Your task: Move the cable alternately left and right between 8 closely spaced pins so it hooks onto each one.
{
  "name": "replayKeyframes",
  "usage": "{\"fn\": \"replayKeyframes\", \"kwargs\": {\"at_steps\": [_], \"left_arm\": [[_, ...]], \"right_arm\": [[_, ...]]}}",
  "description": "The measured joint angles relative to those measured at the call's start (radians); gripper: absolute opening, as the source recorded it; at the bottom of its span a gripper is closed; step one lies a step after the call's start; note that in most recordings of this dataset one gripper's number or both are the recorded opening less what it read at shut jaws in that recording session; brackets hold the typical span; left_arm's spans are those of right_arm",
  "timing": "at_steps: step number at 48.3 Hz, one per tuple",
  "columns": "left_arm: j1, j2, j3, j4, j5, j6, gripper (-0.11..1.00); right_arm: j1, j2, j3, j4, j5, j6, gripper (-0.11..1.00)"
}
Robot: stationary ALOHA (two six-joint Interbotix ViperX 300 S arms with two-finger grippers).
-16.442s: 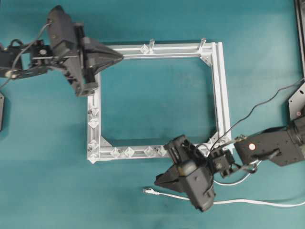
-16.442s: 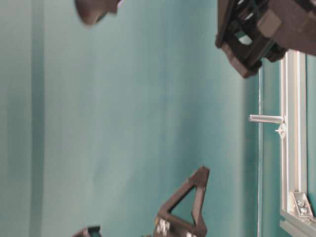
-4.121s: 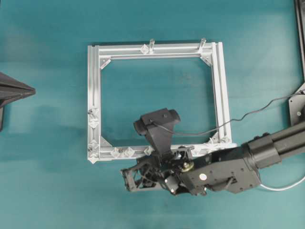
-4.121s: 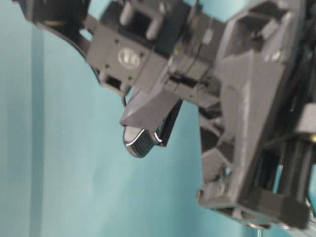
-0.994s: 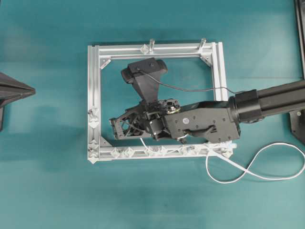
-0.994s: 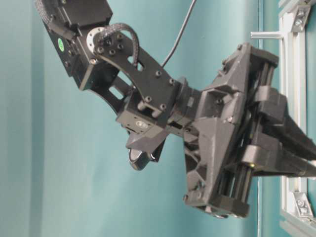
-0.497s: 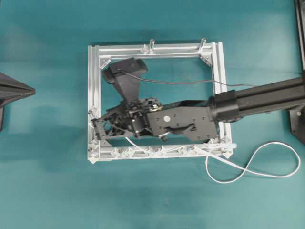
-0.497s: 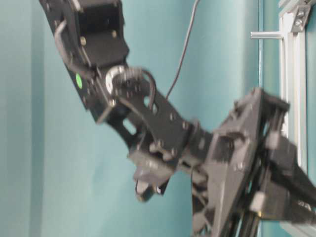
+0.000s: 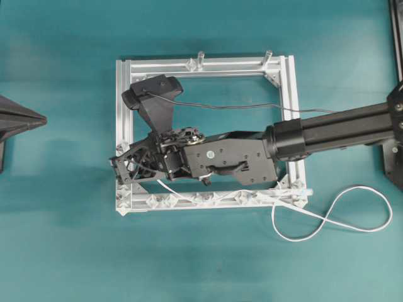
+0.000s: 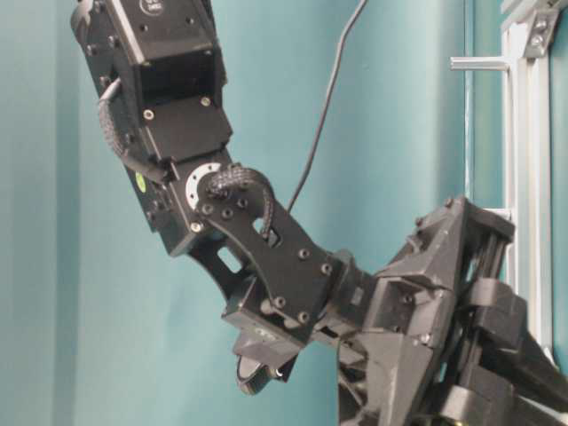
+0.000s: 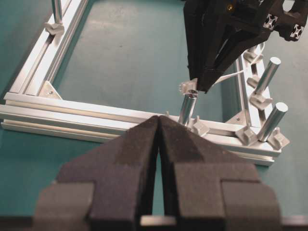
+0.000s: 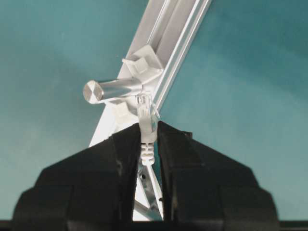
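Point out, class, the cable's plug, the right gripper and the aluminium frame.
plug (image 12: 146, 107): right wrist view, its clear tip.
right gripper (image 12: 147, 144): right wrist view, between its jaws.
aluminium frame (image 9: 293, 113): overhead view, its right rail.

Frame and posts on my teal table

I see a rectangular aluminium frame (image 9: 124, 126) lying flat on the teal table (image 9: 63, 251), with two grey posts (image 9: 200, 60) standing on its far rail and triangular brackets (image 9: 272, 78) in its inner corners.

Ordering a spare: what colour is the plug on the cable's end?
Clear-white plug, best seen in the right wrist view.
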Motion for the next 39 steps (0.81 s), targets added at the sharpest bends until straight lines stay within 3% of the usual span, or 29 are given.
{"fn": "replayKeyframes", "kwargs": {"at_steps": [39], "left_arm": [[0.000,0.000,-0.002,0.000,0.000,-0.002,0.00]], "right_arm": [[0.086,0.000,-0.012,0.049,-0.002,0.003,0.13]]}}
